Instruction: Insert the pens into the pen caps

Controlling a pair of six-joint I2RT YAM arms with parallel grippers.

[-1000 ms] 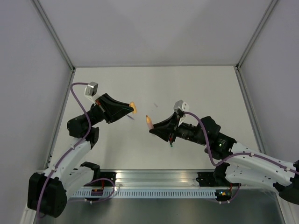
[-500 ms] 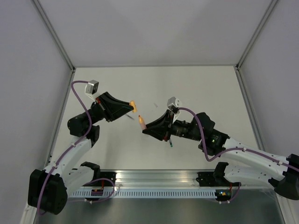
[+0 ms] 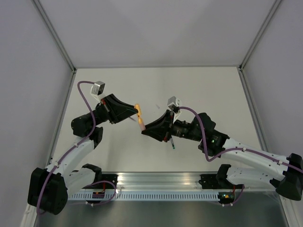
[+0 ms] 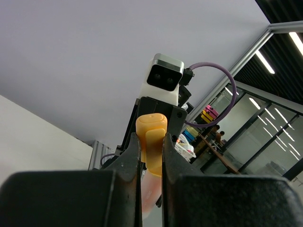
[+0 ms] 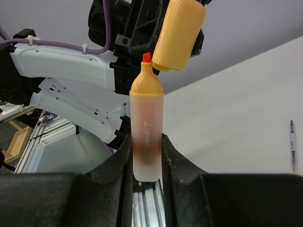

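Note:
My left gripper point(image 3: 135, 110) is shut on the orange-yellow pen cap point(image 3: 138, 109), held above the table with its mouth pointing right and down. My right gripper point(image 3: 145, 129) is shut on the pale orange pen point(image 3: 141, 125). In the right wrist view the pen point(image 5: 147, 132) stands upright between the fingers, and its red tip sits just under the rim of the tilted cap point(image 5: 179, 34), slightly off line. In the left wrist view the cap point(image 4: 151, 144) is pinched between the fingers, with the pen's pale barrel behind it. The dark pen with green ends point(image 3: 173, 144) lies on the table under the right arm.
A thin blue-purple pen point(image 5: 292, 151) lies on the white table point(image 3: 213, 90) to the left of my right gripper. Grey walls enclose the table on three sides. An aluminium rail point(image 3: 161, 182) with both arm bases runs along the near edge.
My right gripper has carried the pen left and up toward the cap, closing the gap. My left gripper has barely moved. Both grips are unchanged.

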